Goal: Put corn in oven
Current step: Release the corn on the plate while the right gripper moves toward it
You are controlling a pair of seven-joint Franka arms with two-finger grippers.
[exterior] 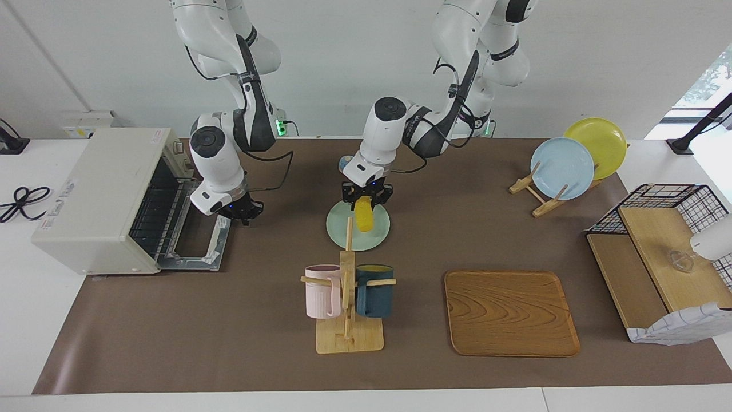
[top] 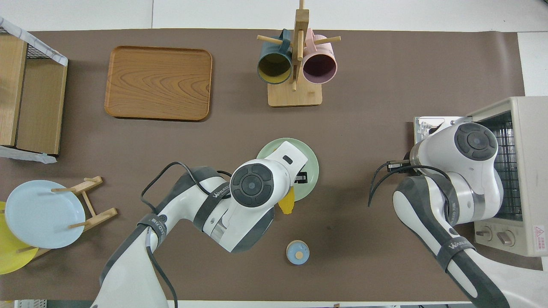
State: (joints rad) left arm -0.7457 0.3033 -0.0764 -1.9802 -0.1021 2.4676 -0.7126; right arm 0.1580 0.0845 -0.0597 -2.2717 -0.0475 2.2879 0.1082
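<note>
The corn (exterior: 363, 218) is a yellow cob that lies about level in my left gripper (exterior: 366, 201), which is shut on its middle over the pale green plate (exterior: 380, 236). I cannot tell whether its tip touches the plate. In the overhead view the corn (top: 287, 204) shows below the left wrist, at the green plate's (top: 311, 159) rim. The off-white oven (exterior: 97, 194) stands at the right arm's end of the table with its door (exterior: 197, 249) dropped open and its wire rack showing. My right gripper (exterior: 245, 212) hangs just beside the open door, empty. The oven also shows in the overhead view (top: 528, 128).
A wooden mug rack (exterior: 347, 297) with a pink and a dark blue mug stands just farther from the robots than the green plate. A wooden tray (exterior: 510, 312), a plate stand (exterior: 537, 197) with blue and yellow plates, and a wire shelf (exterior: 657, 252) lie toward the left arm's end. A small blue round object (top: 297, 251) lies near the robots.
</note>
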